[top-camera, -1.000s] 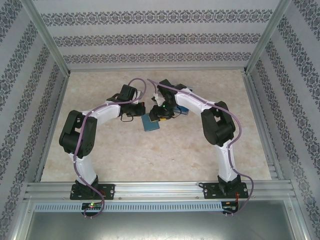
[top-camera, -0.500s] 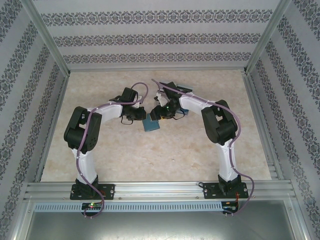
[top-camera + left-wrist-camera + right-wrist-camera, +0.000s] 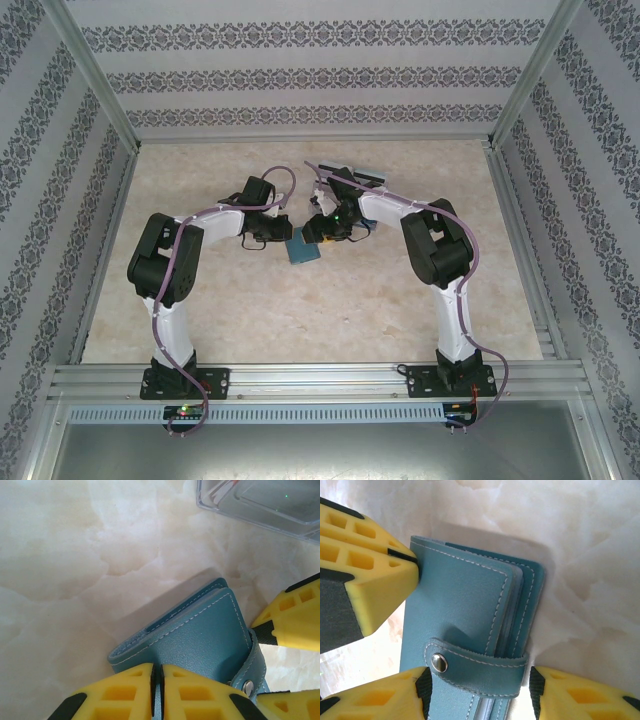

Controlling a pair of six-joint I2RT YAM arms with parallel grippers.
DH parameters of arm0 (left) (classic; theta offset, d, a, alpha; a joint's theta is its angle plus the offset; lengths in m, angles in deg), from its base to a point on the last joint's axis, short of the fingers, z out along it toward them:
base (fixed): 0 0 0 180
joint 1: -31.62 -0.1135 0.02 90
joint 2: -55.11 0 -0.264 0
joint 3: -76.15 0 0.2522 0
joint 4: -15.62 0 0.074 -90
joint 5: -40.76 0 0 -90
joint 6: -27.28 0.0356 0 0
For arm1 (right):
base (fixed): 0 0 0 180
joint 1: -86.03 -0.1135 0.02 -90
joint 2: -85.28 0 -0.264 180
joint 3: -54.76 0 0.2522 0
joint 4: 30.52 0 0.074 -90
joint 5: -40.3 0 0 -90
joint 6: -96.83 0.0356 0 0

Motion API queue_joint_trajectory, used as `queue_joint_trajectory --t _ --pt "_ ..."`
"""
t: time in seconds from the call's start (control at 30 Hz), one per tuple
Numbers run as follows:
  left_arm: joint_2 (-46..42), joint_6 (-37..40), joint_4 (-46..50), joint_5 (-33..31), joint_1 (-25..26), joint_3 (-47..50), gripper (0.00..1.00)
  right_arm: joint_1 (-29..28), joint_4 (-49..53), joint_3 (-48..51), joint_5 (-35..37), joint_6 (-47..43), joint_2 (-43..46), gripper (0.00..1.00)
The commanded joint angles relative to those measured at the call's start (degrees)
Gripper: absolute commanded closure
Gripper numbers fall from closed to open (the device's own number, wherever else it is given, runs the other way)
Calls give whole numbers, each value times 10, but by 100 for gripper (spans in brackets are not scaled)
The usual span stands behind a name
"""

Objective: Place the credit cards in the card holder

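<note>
card holder strapped shut, opening step in hand

the card holder [image 3: 303, 250] lies at the middle of the bench [image 3: 300, 320], between both arms. left fingers [image 3: 125, 692] are pressed together on its cover edge, apparently pinching it. right fingers [image 3: 385, 700] stand apart astride the strap end; whether they press it, i cannot tell. judged step: opening the holder. the next move calls for freeing the snap [image 3: 439, 662] and lifting the cover. the right wrist view shows the strap [image 3: 480, 661] fastened and the inner sleeves; the left wrist view adds a clear tray [image 3: 250, 521] beyond, contents blurred.
</note>
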Motion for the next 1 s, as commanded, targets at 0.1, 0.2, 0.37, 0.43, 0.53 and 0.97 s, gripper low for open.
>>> queue_joint_trajectory --t 0.1,0.2,0.37,0.43,0.53,0.97 --pt "2 -13 -1 14 -2 8 87 -4 25 2 -1 4 -6 43" --pt "2 -14 0 13 -1 9 87 -13 10 5 -7 14 -15 43" --pt "2 -16 -2 14 -1 13 87 -13 -1 0 -18 24 -25 44" --pt "2 -17 -2 14 -2 13 87 -14 -1 -3 -25 26 -29 45" --pt "3 -18 -3 15 -1 11 87 -16 4 -9 -25 23 -33 46" --pt "10 -31 -14 17 7 9 90 -32 23 -24 -13 12 -51 48"
